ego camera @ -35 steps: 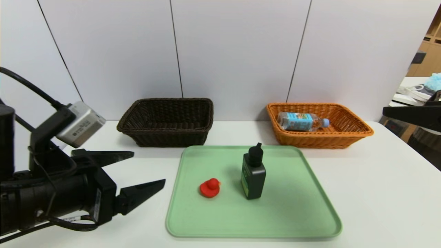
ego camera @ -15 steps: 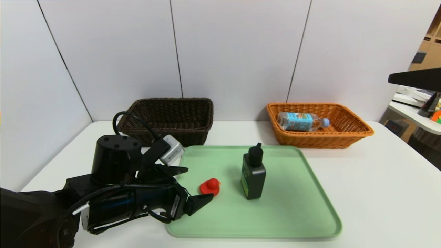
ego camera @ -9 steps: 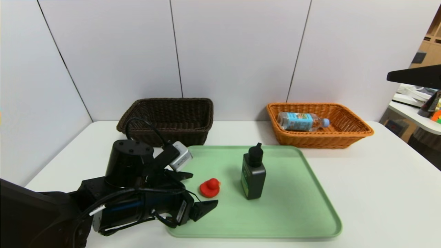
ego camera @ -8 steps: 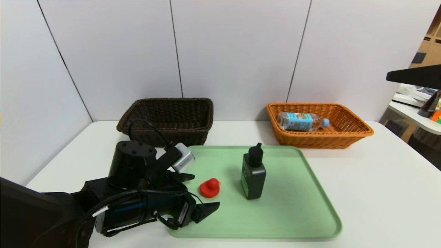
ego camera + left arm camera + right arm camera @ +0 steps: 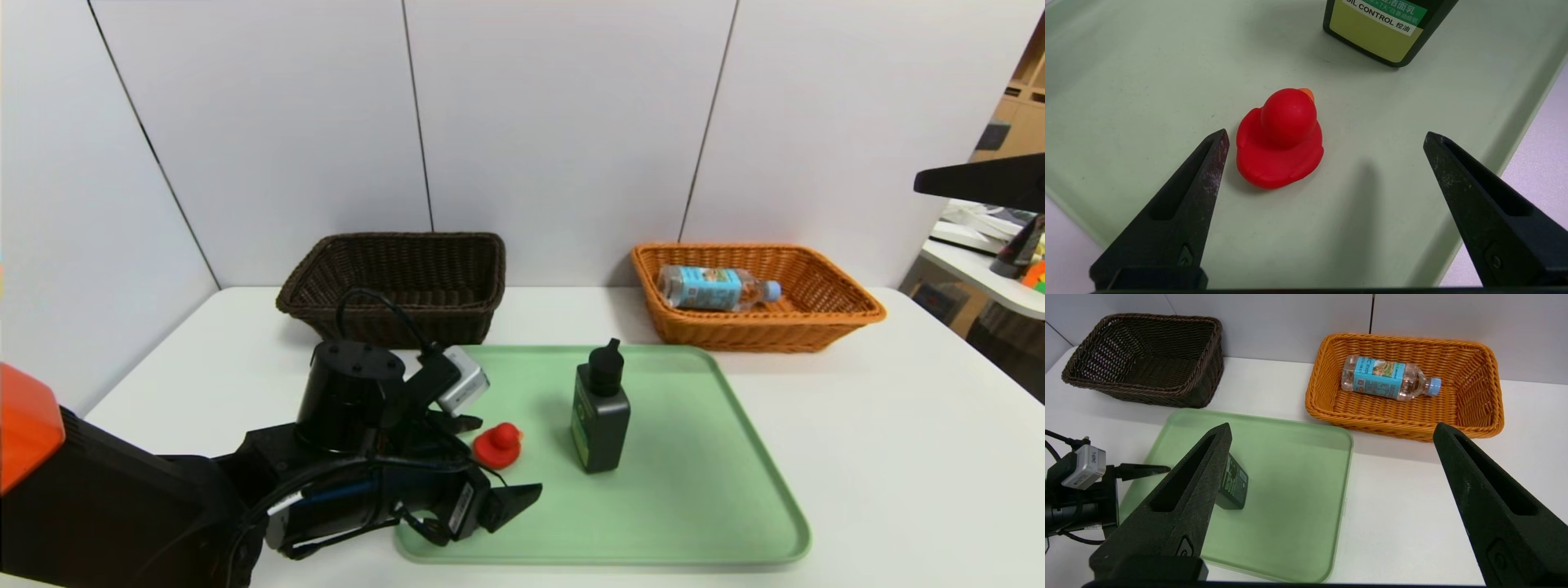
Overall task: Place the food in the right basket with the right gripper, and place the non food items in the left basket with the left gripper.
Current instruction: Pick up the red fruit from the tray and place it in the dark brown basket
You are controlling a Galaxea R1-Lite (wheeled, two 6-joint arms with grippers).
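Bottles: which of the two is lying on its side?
The clear water bottle with the blue label, lying flat inside the orange basket. The dark bottle with the black cap stands upright on the green tray.

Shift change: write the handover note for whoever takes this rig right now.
Left gripper: open, low over the green tray, fingers either side of the red duck, not touching it.
Right gripper: open, empty, parked high on the right.
Done: water bottle lies in the orange basket.
Left: the duck and the upright black bottle, both on the tray, go into the dark brown basket, which appears to hold nothing yet. The duck looks like the next pick.
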